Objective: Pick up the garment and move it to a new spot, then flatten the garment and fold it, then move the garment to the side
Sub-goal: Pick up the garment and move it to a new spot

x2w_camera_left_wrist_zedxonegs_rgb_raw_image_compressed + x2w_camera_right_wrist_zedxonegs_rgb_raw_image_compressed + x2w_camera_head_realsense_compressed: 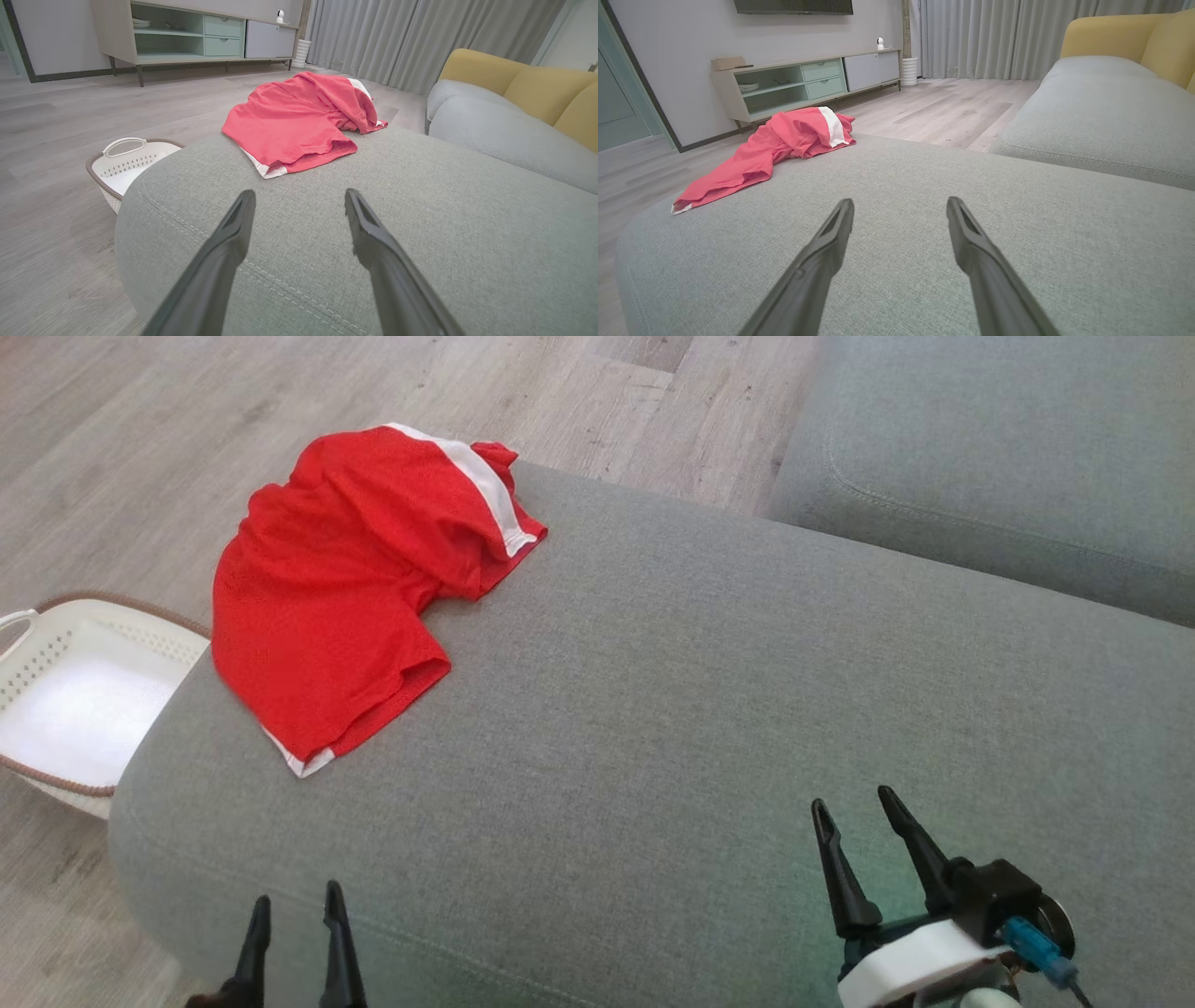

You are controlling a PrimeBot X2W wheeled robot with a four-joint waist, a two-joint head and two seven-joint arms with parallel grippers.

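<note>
Head view: 1 garment (345, 588), red with white bands, lies rumpled at 10 o'clock on the grey ottoman (653, 709), its far edge hanging over the ottoman's rim. 1 white basket (56, 653) stands on the wood floor (140, 429) at 9 o'clock, partly behind the ottoman's corner. 1 grey sofa (1008, 457) seat shows at 1 o'clock. 2 grippers show: the left gripper (297, 894) at 7 o'clock and the right gripper (852, 799) at 5 o'clock. Both have their 2 dark fingers spread and hold nothing; both are well apart from the garment.

Left wrist view: the left gripper (300, 193) has its fingers spread wide over bare ottoman fabric. The garment (299, 121) lies at 12 o'clock, 1 white hem strip at its near corner. The basket (126, 161) sits at 9 o'clock. Beyond stand 1 cabinet (196, 32) with 2 drawers, 1 small white camera (280, 16) on top, and grey curtains (420, 37). The sofa (514, 79) with yellow backs is at 2 o'clock.

Right wrist view: the right gripper (900, 201) is likewise spread and empty above the ottoman. The garment (784, 140) lies at 10 o'clock by the ottoman's far edge. The cabinet (808, 84) stands behind it, 1 dark screen (794, 5) above.
</note>
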